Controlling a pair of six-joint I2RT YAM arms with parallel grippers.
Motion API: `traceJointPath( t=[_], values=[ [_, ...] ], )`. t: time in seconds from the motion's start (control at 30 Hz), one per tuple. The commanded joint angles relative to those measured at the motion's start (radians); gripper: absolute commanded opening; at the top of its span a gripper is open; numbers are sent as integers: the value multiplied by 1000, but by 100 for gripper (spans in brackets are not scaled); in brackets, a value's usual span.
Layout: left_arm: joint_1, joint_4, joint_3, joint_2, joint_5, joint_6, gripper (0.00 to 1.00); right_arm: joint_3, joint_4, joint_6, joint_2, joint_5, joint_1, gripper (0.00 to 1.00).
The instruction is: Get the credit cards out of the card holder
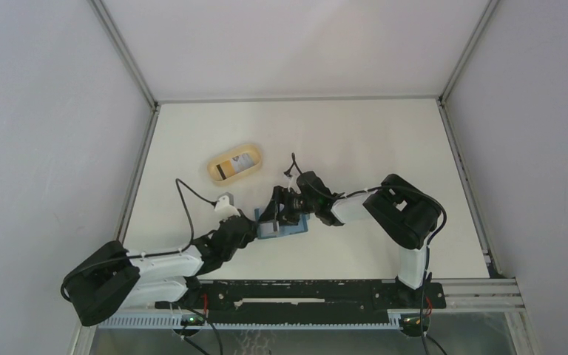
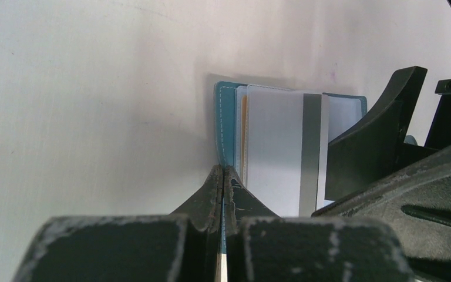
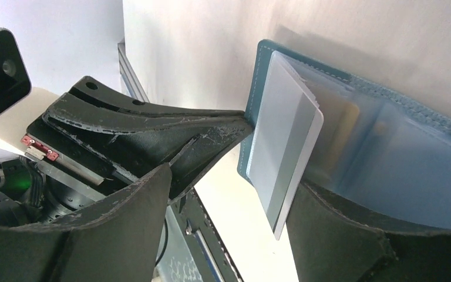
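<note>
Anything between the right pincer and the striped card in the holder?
Nothing visible. The striped card juts from the card holder between the fingers of the open right pincer; the left pincer pinches the holder's edge.

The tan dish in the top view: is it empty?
No, the tan dish holds an orange-yellow and whitish card with a dark stripe.

A stitched teal card holder (image 2: 226,126), leather-like and matt with pale thread along its edge, carries glossy, translucent plastic sleeves (image 3: 399,170) on the matt white table (image 1: 355,140). A smooth, whitish plastic credit card (image 2: 276,147) with a dull grey stripe stands out of its pockets. At the holder's left edge the left gripper (image 2: 223,176) shows matt black plastic fingers (image 2: 246,205), rough and scuffed whitish. Beyond the grippers, the tan dish (image 1: 211,167) looks smooth and dull.
</note>
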Motion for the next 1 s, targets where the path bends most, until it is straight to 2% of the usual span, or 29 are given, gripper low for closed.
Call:
traceJointPath(
  t=[0.0, 0.27, 0.83, 0.97],
  values=[
    [-6, -22, -6, -45, 7, 17, 0, 0, 69, 6, -2, 38, -2, 77],
    [-7, -29, -6, -53, 4, 19, 0, -8, 35, -41, -89, 35, -7, 77],
    [-6, -58, -4, -79, 0, 26, 0, -72, -9, -108, -131, 64, -39, 76],
    [-6, -63, -3, -80, -1, 28, 0, -84, -12, -121, -137, 59, -49, 70]
  ],
)
